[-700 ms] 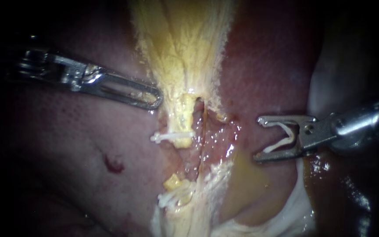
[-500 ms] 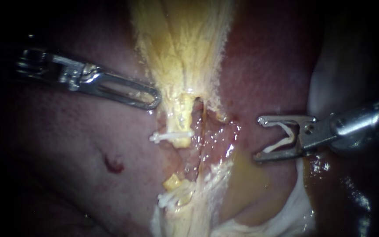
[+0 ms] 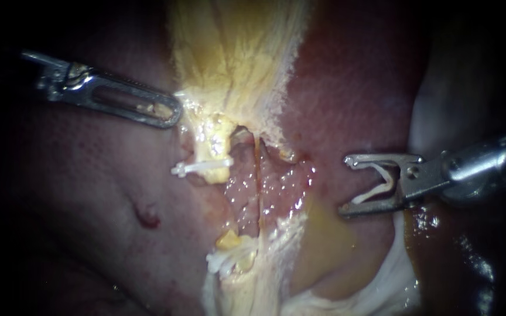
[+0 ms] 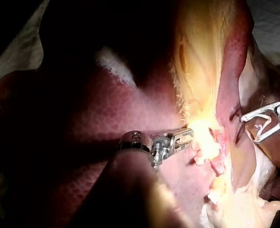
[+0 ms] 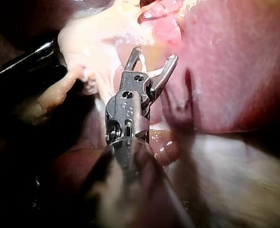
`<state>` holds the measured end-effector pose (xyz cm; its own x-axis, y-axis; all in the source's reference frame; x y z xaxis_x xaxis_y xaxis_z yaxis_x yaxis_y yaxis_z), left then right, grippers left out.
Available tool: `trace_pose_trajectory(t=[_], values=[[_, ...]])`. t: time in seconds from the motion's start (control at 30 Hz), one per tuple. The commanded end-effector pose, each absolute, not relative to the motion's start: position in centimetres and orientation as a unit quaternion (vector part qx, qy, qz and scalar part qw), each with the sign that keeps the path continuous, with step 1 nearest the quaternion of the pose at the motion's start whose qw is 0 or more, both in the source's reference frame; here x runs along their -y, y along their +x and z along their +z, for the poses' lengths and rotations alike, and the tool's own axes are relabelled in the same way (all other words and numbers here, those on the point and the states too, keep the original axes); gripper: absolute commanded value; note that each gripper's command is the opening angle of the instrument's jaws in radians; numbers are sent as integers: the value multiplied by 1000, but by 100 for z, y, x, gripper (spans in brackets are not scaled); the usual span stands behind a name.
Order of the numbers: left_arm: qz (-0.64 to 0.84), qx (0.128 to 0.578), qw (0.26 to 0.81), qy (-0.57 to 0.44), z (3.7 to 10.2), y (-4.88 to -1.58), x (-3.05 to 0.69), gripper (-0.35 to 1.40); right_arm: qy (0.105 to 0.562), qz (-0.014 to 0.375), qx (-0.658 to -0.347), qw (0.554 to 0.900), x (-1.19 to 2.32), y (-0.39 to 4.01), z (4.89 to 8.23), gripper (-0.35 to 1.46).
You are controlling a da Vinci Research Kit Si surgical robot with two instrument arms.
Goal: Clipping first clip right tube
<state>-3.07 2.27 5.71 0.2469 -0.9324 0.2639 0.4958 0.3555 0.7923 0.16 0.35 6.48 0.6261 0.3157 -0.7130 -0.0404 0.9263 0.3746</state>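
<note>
Meanwhile the right instrument (image 3: 346, 185) holds a clip (image 3: 382, 184) in wide-spread jaws, well apart from the thin right tube (image 3: 257, 181). The left instrument (image 3: 174, 114) pinches the gallbladder (image 3: 235, 52). Pulling harder there could tear that slender tube before clipping.

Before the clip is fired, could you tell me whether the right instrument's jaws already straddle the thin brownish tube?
No, the right instrument, carrying a white V-shaped clip, sits well apart from the thin brownish tube.

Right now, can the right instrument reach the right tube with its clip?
Probably yes. The right instrument holds a clip between its jaws, which face the right tube across bare liver; nothing stands between them.
</note>
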Motion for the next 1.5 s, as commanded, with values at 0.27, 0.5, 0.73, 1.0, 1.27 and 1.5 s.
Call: trace_pose_trajectory(t=[0.27,0.5,0.73,1.0,1.27,1.5], values=[[-487,374,734,292,573,-307,-227,-35,197,92,-455,864,-30,33,640,50],[-486,374,734,291,574,-307,-227,-35,214,93,-479,846,-22,58,628,50],[-486,374,734,291,575,-308,-228,-35,237,103,-502,826,-17,82,633,50],[-486,374,734,291,576,-308,-228,-35,277,126,-517,800,-9,106,661,50],[-486,374,734,291,576,-307,-227,-35,297,143,-520,788,-8,115,689,50],[-486,374,734,291,576,-307,-228,-35,314,152,-520,780,-8,120,706,50]])
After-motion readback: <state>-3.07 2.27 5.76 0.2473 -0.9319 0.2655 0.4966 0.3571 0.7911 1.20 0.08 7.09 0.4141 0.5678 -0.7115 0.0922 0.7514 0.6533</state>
